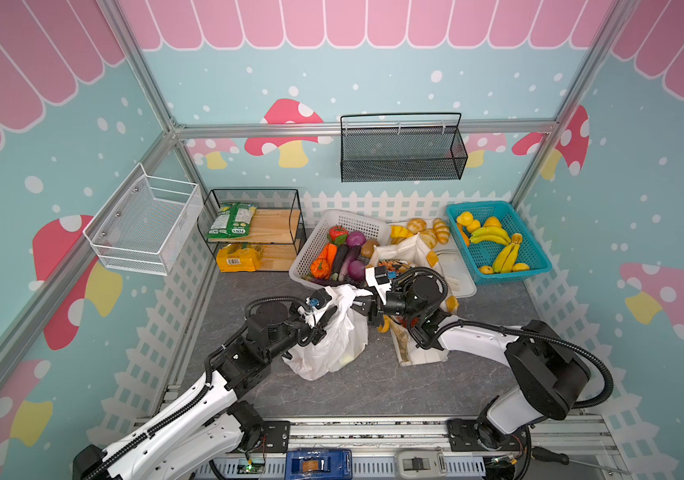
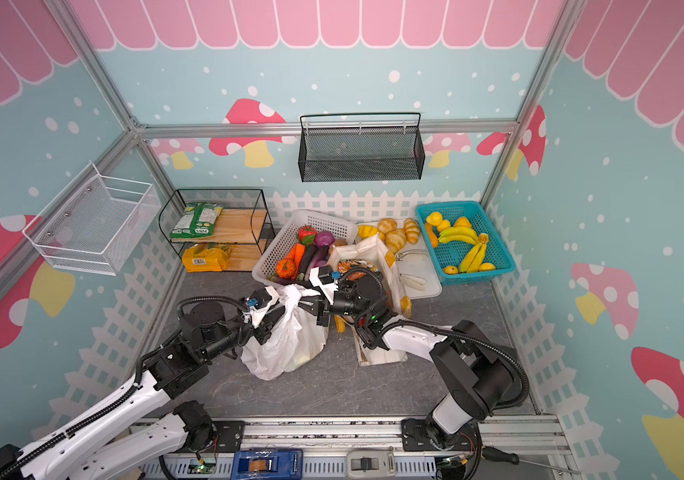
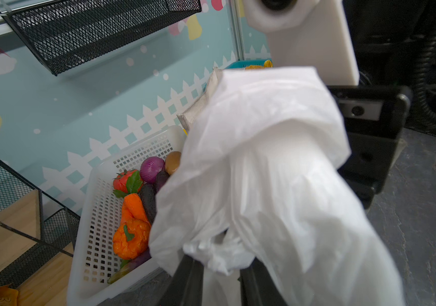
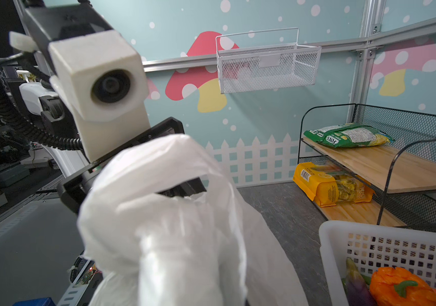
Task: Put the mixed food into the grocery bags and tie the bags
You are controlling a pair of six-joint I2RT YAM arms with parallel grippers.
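White film is what both arms are on. At the left, the left gripper (image 3: pixel 221 262) has its jaws narrow on a bunched handle of the bag (image 1: pixel 332 345). The left wrist view shows the plastic pinched between its fingers (image 3: pixel 186 279) and climbing away from them in a broad, billowing sheet. The bag sits about mid-table (image 1: pixel 373 390), its belly slumped toward the front edge, with a pale round shape showing through the skin. Its neck is gathered up and back to the spot where the two grippers meet. So the load lies below and in front of both grippers, and the gathered neck runs crosswise between them, its long axis left to right. At the right of that neck the right gripper (image 1: pixel 369 309) is fully closed. Plastic rises from under the right wrist camera and loops over the left gripper, so I judge it to be gripping the other handle, though its tips are hidden. Both grippers are equally near the neck, nose to nose and almost touching. Tightening a knot would, I reckon, call for pulling apart along that crosswise line. Farther right, under the right arm, the tote (image 1: pixel 411 249) stands open-mouthed toward the table's back right.
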